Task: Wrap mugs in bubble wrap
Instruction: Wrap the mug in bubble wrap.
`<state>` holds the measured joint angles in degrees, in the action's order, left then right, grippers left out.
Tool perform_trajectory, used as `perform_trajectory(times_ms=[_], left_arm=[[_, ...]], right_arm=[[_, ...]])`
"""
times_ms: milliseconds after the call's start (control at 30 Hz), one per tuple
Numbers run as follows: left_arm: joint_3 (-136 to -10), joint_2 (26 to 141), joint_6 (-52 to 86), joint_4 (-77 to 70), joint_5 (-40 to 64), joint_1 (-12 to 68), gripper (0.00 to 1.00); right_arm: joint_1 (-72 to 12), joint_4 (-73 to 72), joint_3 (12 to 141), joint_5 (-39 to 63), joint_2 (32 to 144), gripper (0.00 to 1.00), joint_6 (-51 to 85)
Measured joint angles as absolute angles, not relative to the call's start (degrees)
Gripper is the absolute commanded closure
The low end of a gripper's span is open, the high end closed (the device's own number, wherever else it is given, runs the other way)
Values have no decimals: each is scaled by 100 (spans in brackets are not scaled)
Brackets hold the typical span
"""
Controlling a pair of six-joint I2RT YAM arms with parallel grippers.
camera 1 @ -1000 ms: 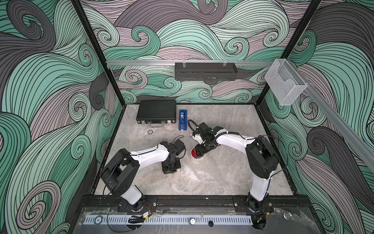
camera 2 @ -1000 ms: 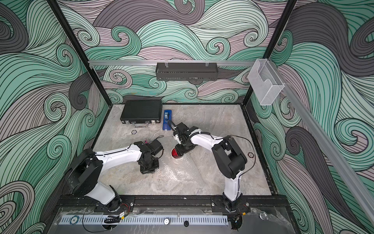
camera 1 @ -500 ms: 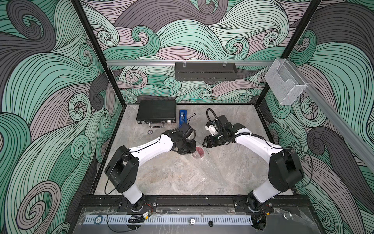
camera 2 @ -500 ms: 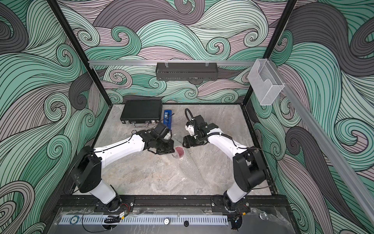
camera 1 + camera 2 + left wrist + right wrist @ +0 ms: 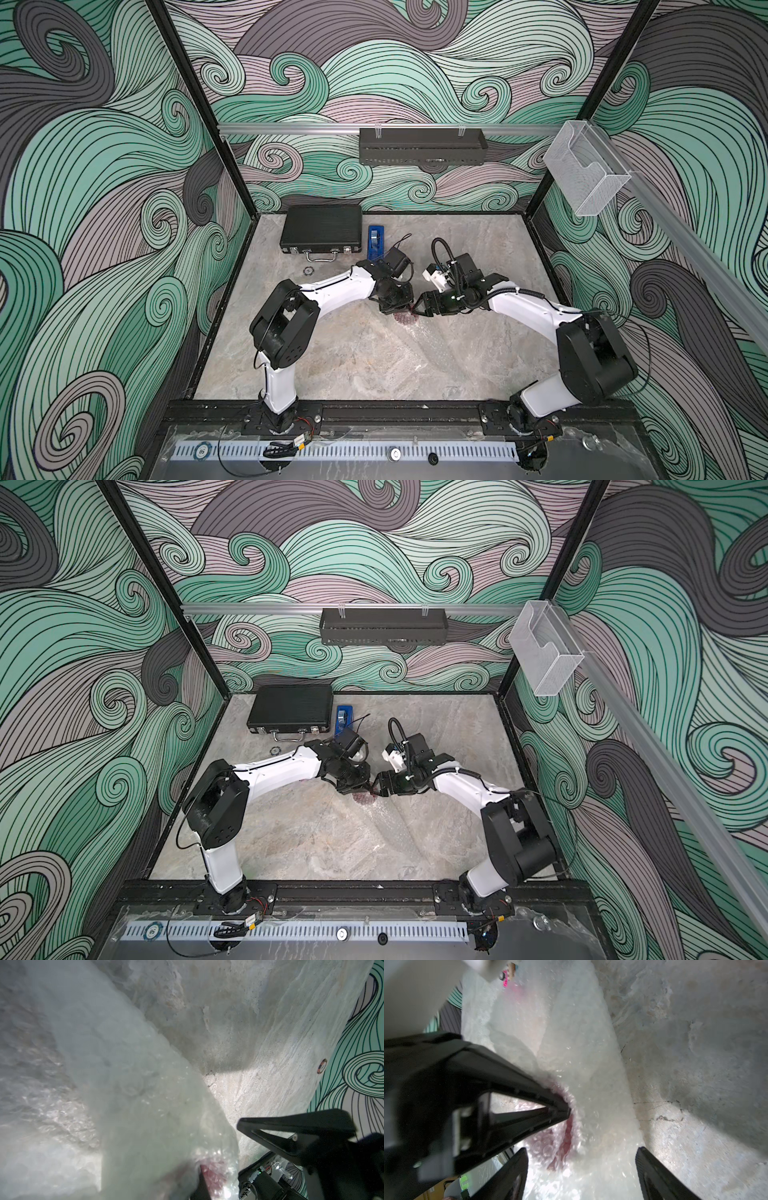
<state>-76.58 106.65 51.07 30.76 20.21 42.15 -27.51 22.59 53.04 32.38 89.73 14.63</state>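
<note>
Left fingers (image 5: 558, 1111) are clenching tight, tips digging into the clear crinkly bubble wrap sheet (image 5: 571, 1043) right at the mouth of the small round mug with the red inside (image 5: 560, 1142). Looks like I'm pinching a fold of it: bubble wrap (image 5: 128, 1084) is draping right up against my left wrist camera and smothering most of that view.

Right fingers (image 5: 652, 1174) are standing released and spread wide, only wrap lying between them, tips just short of the mug.

Mug (image 5: 405, 318) (image 5: 363, 798) is sitting mid-counter under the wrap, between my two sets of fingers. Only a red blur is showing through; its outside is hidden. The sheet is trailing over the grey marbled counter (image 5: 353, 374) toward the front, hard to trace from above.

In the way: left fingers are cutting across the right wrist view, covering one side of the mug.

Around:
- black hard case with metal handle (image 5: 322, 228) lying back left
- blue tape dispenser (image 5: 376, 243) just beside it, just behind my left wrist
- small dark ring (image 5: 308, 271) lying near the case handle
- black perforated tray (image 5: 422, 146) hanging on the back rail and white wire-mesh holder (image 5: 582, 178) hanging on the right rail, both well apart from the work
- something small and pink (image 5: 506, 980) peeking past the wrap's far end, too blurred to name
</note>
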Motion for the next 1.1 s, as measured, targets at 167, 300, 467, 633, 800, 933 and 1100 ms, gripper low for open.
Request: perform_trajectory(times_ms=[167,300,467,633,800,933,1100], left_arm=[[-7642,10665,5352,3006,2093,4206,94],[-7575,10610,5599,2888,2137,4106,63],[-7496,9948,5922,2821,2117,3933,40],[-7102,8796,5889,3098,1883,3854,30],[-6173,8556,5988,3076,1704,4003,28],[-5977,9120,6053,2928,1608,4069,28],[-6501,9902,6090,2749,1444,4066,46]], right_arm=[[-3092,2086,5398,2810,9592,39,1785],[-3199,2049,5468,2567,9642,43,2034],[-3234,1859,5472,2292,9725,43,2132],[-3269,1776,5498,2211,9819,43,2150],[-3280,1782,5524,2147,9828,40,2158],[-3284,1780,5524,2145,9828,40,2169],[-3284,1772,5516,2150,9826,38,2178]])
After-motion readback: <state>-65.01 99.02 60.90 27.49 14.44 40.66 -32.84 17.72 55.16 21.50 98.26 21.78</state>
